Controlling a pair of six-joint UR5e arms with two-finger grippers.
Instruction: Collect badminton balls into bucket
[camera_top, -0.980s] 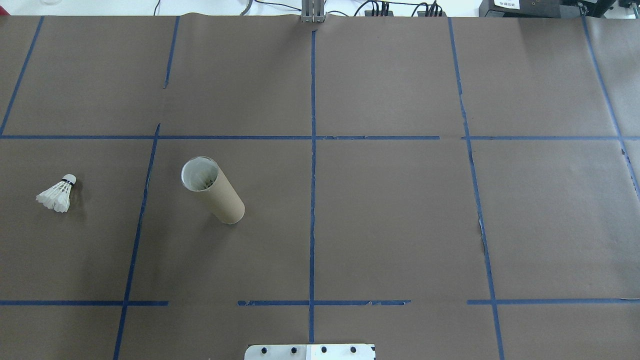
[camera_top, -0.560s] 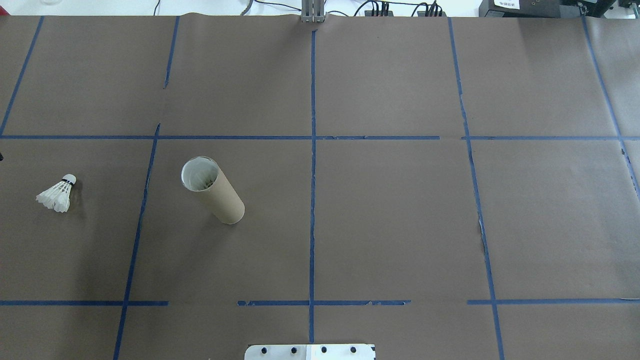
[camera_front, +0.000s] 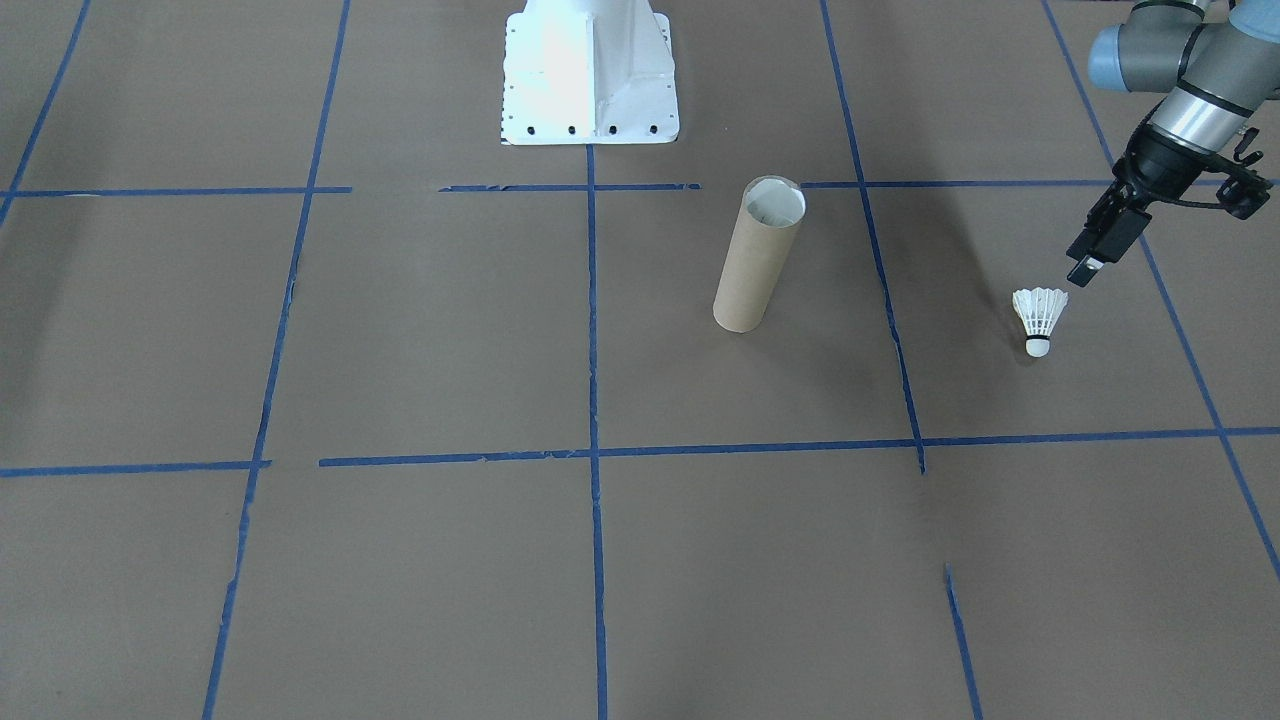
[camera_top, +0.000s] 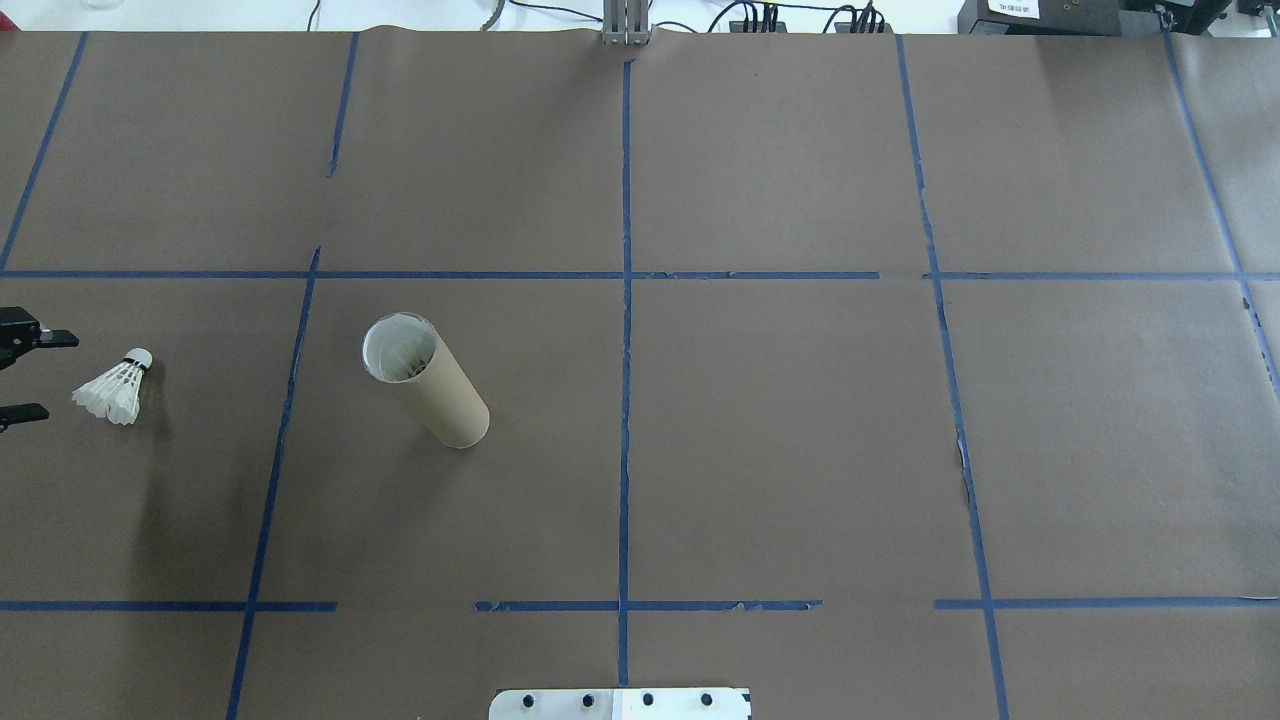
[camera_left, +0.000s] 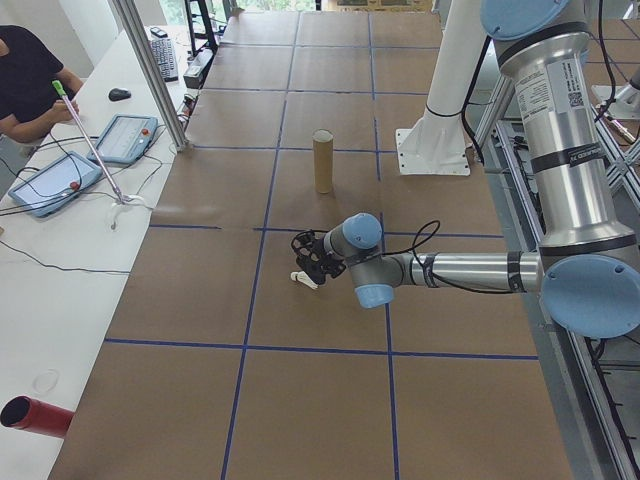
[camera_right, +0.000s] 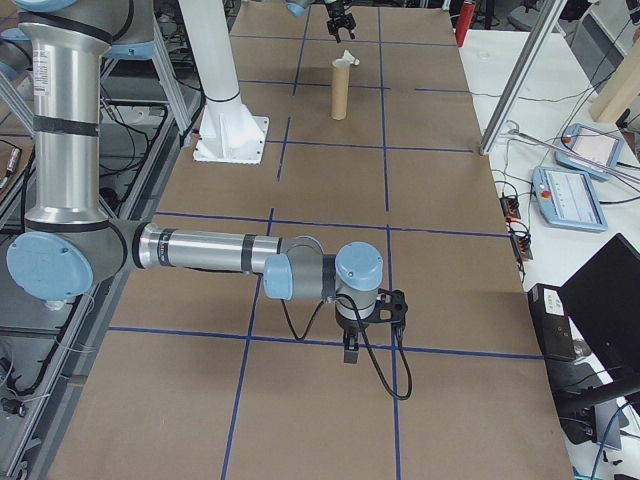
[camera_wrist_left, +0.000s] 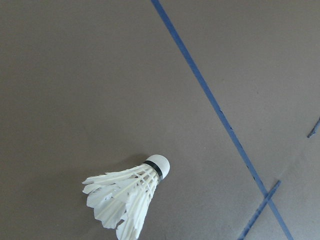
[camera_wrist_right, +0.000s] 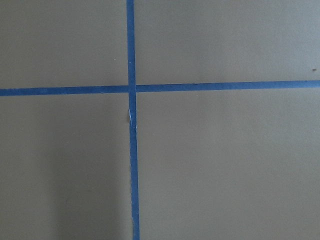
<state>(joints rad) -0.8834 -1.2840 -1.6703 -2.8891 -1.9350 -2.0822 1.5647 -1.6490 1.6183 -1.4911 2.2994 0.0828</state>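
Observation:
A white feathered shuttlecock (camera_top: 112, 390) (camera_front: 1038, 315) lies on its side on the brown paper at the far left, cork tip pointing away from the robot. In the left wrist view the shuttlecock (camera_wrist_left: 127, 197) sits low in the picture. My left gripper (camera_top: 45, 375) (camera_front: 1085, 270) hovers just beside its skirt, open, fingers wide apart and holding nothing. The brown cardboard bucket (camera_top: 430, 385) (camera_front: 755, 260) stands upright right of the shuttlecock, apart from it. My right gripper (camera_right: 350, 350) shows only in the exterior right view, low over the table's right end, and I cannot tell its state.
The white robot base (camera_front: 588, 70) stands at the table's near middle edge. Blue tape lines (camera_top: 626, 300) divide the paper into squares. A person (camera_left: 30, 80) sits at a side table with tablets (camera_left: 125, 137) beyond the far edge.
The left gripper's fingertips have come into the overhead view at the left edge, next to the shuttlecock. The shuttlecock and the bucket have not moved.

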